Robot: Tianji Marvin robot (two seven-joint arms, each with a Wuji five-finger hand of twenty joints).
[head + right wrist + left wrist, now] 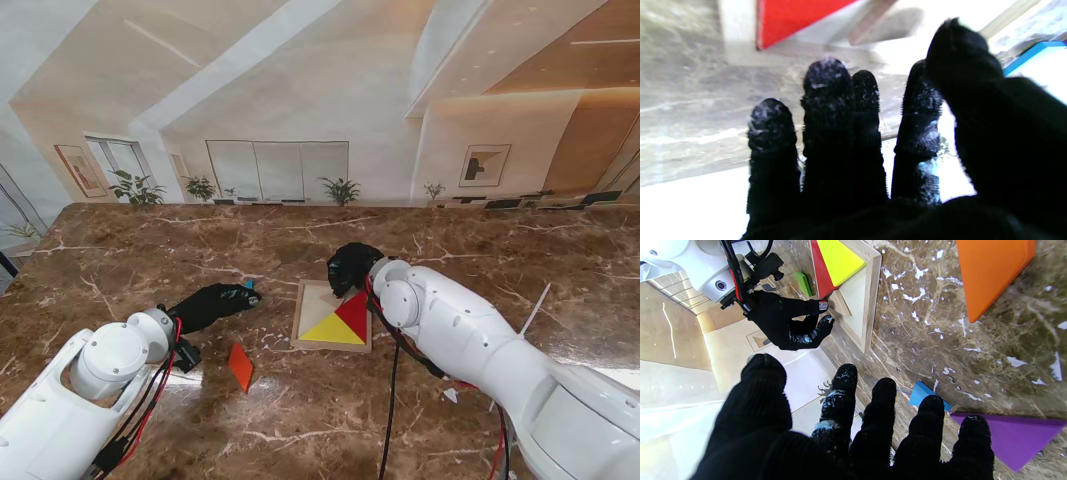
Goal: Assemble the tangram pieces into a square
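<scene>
On the left of the stand's view, the left robot hand (213,303) is seen stretched low over the brown marbled tabletop (150,250), its black-gloved fingers (885,406) spread apart with nothing held between them. A blue piece (247,285) lies just at its fingertips, and in the left wrist view a purple triangle (1013,435) is found right beside that blue piece, under the outer fingers. Nearer to me and slightly to the right, an orange piece (240,366) lies alone on the tabletop, well apart from the others. Farther right, in the middle of the tabletop, a square wooden tray (306,320) is placed; a yellow triangle (332,330) and a red triangle (354,312) are set inside it, touching along one edge and filling its nearer right part, while the remaining floor of the tray is bare wood. A small plain wooden piece (840,303) is seen in the tray, near the middle of its far side. The right robot hand (352,266) is held at the middle of that far side, its fingers curled downward with the fingertips (821,305) at the small wooden piece; whether the piece is actually pinched cannot be told. A green piece (803,283) is seen on the tabletop beyond the tray in the left wrist view.
</scene>
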